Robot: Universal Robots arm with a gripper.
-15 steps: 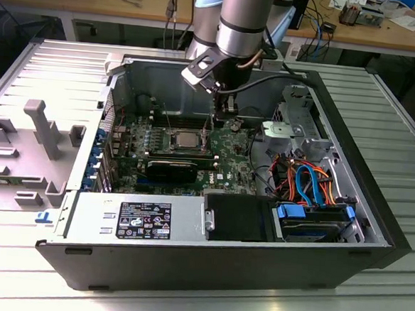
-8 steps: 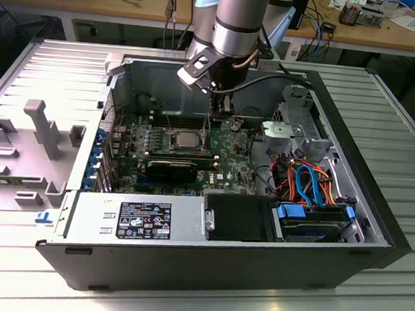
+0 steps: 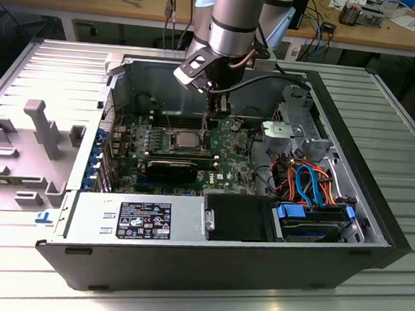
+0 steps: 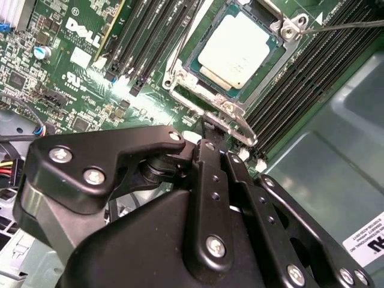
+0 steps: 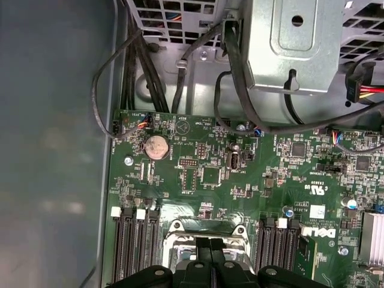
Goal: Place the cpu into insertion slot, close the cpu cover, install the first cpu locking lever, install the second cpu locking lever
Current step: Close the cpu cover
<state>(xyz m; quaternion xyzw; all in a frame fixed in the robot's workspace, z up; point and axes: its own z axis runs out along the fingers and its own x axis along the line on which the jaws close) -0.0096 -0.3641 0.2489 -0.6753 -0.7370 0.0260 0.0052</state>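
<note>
We see a workshop with cluttered benches at the back, and in front a ribbed metal table (image 3: pixel 401 140) carrying an open computer case (image 3: pixel 185 268). The case walls, drive cages and loose cables leave us little room around the arm. The green motherboard (image 5: pixel 198 150) lies flat on the case floor, and we judge it stiff but easily scratched. The black claw (image 4: pixel 207 129) hangs low over the board just beside the slot (image 4: pixel 193 62). In both wrist views its fingers look pressed together with nothing visible between them, and we cannot tell whether the tip touches the frame. The cover (image 4: pixel 198 93), a thin, springy metal frame, seems to stand open beside the chip. We would push it only on its rim. The cpu (image 4: pixel 240 51) sits in the slot with its pale metal top uncovered. It is light, rigid and smooth, and we judge it fragile underneath, so it is best taken by its edges. Two thin wire levers (image 4: pixel 348 25) run off from the frame, apparently unlatched. They are stiff, narrow and likely to slip.
</note>
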